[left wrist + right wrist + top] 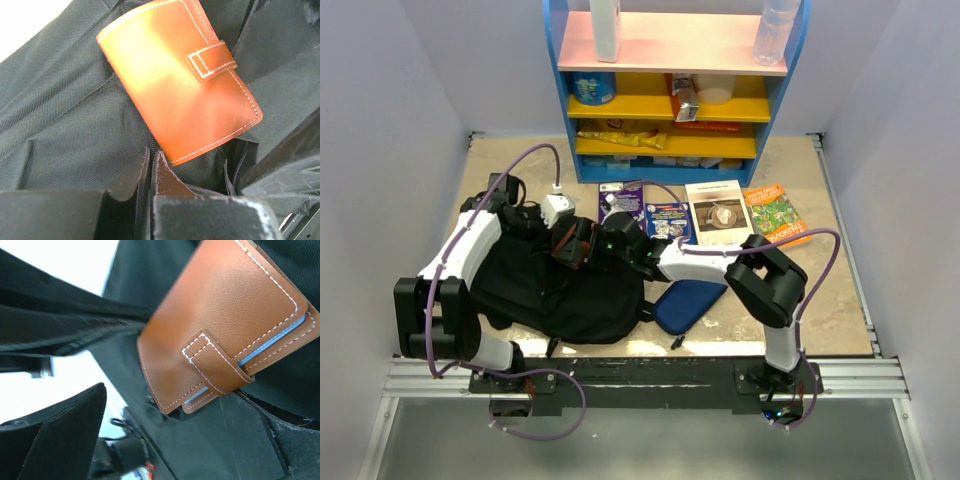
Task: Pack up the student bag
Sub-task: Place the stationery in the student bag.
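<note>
As it lies, student bag [550, 290] runs L-R, mouth far-right.

A brown wallet [180, 80] (white stitching, strap fastened) is seen lying tilted on the black bag [65, 120]. The left gripper [152, 151] is held closed just beside its near corner.

matt black woven cloth of the student bag [65, 115]; smooth, faintly glossy tan leather wallet [180, 85] with white stitching
</note>
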Tool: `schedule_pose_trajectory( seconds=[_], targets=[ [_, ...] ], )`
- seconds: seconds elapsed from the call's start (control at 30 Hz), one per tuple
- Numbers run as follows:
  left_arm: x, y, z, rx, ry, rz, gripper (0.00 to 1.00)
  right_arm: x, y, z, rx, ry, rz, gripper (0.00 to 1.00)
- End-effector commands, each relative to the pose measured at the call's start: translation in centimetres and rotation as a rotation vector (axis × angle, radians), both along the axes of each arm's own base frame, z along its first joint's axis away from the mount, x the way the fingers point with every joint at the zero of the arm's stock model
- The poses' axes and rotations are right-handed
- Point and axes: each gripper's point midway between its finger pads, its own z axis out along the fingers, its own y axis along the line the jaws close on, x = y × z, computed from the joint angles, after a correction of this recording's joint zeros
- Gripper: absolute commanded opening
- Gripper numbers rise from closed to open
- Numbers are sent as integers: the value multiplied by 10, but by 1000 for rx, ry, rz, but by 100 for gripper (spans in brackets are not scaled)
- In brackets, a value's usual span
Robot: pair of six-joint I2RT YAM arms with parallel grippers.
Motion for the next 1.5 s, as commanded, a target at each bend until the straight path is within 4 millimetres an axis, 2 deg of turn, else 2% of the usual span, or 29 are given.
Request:
schedule_pose_trajectory(
  seconds=[0.0,0.17,0.33,0.43,0.5,0.63,0.67,0.7,0.73,0.8,0.9,1.17,1.23,1.4,1.47],
  targets=[
    [-1,-6,4,-34,-3,-20,0,-2,-6,-1,-93,-72,16,96],
    [1,-6,6,-36,-4,-20,0,-3,-10,-13,-118,-63,7,85],
    [0,-7,5,-39,3,-21,0,5,-16,-2,-112,-101,-40,72],
    [-1,-7,3,-37,11,-21,0,9,-20,-1,-93,-111,-67,68],
    [-1,-7,3,-40,16,-21,0,10,-22,-10,-83,-76,-83,69],
    [-3,-7,2,-40,19,-25,0,20,-33,-32,-65,0,-141,89],
    [-3,-7,2,-38,18,-27,0,21,-34,-34,-40,29,-165,91],
    [-4,-7,2,-36,18,-28,0,13,-40,-45,-30,65,-150,92],
    [-4,-7,1,-36,21,-28,0,18,-40,-40,22,75,-173,93],
    [-5,-7,0,-36,26,-28,0,18,-48,-49,26,101,-192,95],
    [-4,-7,1,-38,24,-28,0,21,-48,-53,55,131,-210,96],
    [-6,-6,4,-30,20,-31,0,30,-17,-48,190,181,-184,95],
    [-6,-6,4,-30,20,-32,0,31,-11,-41,224,168,-171,94],
    [-5,-7,3,-36,27,-29,0,30,-14,-18,245,98,-157,90],
    [-5,-7,3,-36,26,-28,0,29,-17,-13,238,72,-147,86]
  ],
)
